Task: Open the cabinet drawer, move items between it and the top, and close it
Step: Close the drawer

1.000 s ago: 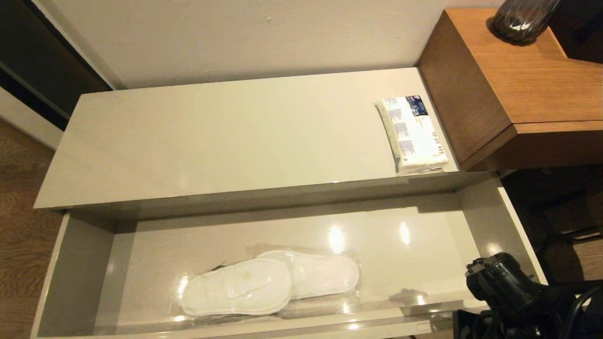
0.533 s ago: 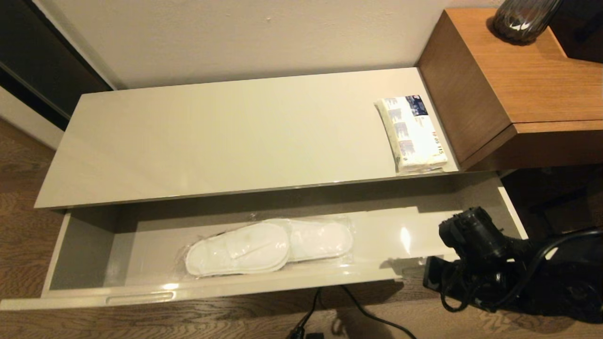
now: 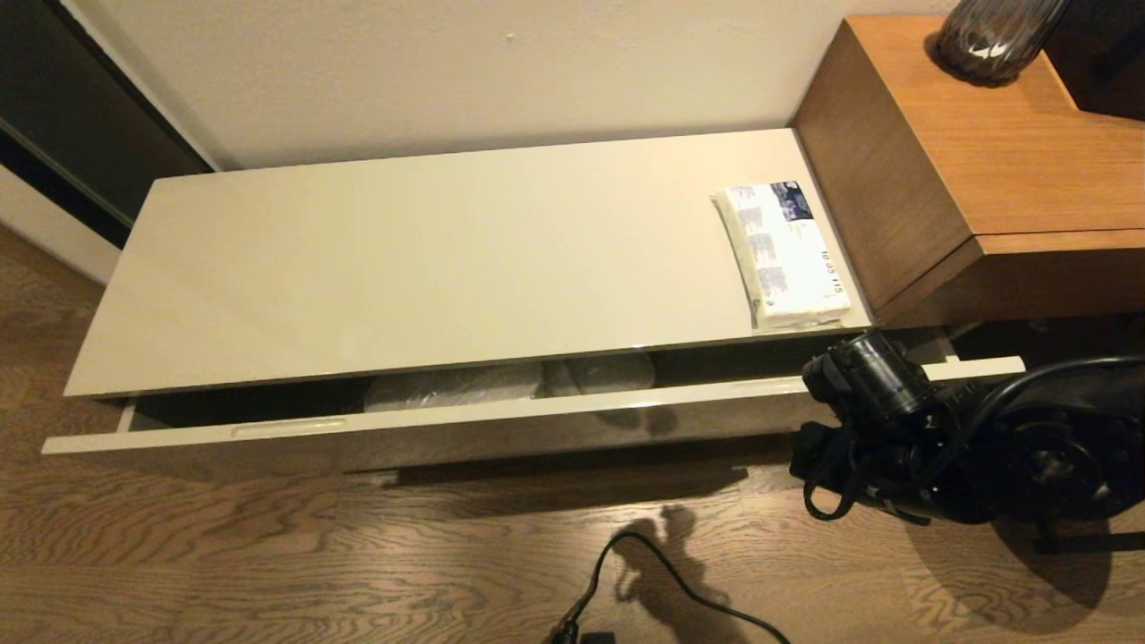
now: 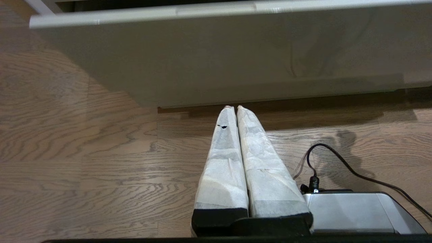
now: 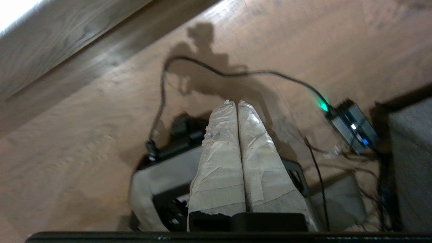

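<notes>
The cabinet drawer (image 3: 447, 422) stands open by only a narrow gap under the top (image 3: 429, 268). Through the gap part of the wrapped white slippers (image 3: 465, 386) shows. The white tissue pack (image 3: 785, 255) with blue print lies at the right end of the top. My right arm (image 3: 894, 420) hangs in front of the drawer's right end. In the right wrist view my right gripper (image 5: 233, 102) is shut and empty, pointing at the floor. My left gripper (image 4: 231, 108) is shut and empty too, held back from the drawer front (image 4: 236, 54).
A taller brown wooden unit (image 3: 984, 170) joins the cabinet on the right, with a dark vase (image 3: 993, 36) on it. A black cable (image 3: 666, 572) trails over the wooden floor before the drawer. A small box with a green light (image 5: 351, 125) lies on the floor.
The drawer has slid in from wide open to nearly shut, hiding most of the slippers. My right arm has moved toward the cabinet with the drawer's right end.
</notes>
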Motion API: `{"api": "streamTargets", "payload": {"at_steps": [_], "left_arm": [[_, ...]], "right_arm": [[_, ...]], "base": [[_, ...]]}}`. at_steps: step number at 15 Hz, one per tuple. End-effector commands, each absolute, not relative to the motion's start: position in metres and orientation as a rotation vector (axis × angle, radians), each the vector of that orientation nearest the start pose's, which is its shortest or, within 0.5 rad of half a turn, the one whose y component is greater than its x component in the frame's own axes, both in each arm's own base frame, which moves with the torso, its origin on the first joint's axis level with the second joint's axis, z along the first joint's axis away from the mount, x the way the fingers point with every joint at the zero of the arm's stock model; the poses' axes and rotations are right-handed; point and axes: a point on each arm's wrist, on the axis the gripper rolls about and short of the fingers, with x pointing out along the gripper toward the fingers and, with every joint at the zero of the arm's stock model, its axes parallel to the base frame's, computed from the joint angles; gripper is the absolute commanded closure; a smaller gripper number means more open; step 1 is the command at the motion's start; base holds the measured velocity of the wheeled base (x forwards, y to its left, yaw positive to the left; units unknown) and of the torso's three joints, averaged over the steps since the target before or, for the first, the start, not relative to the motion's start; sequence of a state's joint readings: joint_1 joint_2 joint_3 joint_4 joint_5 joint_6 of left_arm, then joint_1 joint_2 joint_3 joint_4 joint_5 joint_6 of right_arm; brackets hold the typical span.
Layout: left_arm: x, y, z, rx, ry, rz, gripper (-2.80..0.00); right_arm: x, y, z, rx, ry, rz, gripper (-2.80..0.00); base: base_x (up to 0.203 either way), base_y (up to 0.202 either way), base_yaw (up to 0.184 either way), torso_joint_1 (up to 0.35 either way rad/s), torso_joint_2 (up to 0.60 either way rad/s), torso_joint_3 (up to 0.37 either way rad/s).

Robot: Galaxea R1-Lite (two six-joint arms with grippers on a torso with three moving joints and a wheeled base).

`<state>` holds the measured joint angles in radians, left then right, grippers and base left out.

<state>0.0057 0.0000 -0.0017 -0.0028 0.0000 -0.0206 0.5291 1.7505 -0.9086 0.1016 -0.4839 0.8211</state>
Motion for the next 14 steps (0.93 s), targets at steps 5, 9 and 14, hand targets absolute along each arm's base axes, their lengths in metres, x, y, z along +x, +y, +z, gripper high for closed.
{"api": "streamTargets", "payload": {"at_steps": [5,9,14], "left_arm": [[-0.023,0.0,0.076,-0.021,-0.005,0.006,0.0],[-0.023,0.0,0.076,-0.021,-0.005,0.006,0.0],[-0.023,0.0,0.076,-0.021,-0.005,0.006,0.0]], "right_arm": [[0.24,0.128,0.17,0.351,0.698,-0.252,0.0],[0.225,0.12,0.196,0.351,0.681,-0.235,0.0],[0.199,0.104,0.225,0.346,0.676,-0.231,0.0]], "base": [[0.0,0.0,0.0,0.0,0.0,0.0],[0.0,0.0,0.0,0.0,0.0,0.0],[0.0,0.0,0.0,0.0,0.0,0.0]]}}
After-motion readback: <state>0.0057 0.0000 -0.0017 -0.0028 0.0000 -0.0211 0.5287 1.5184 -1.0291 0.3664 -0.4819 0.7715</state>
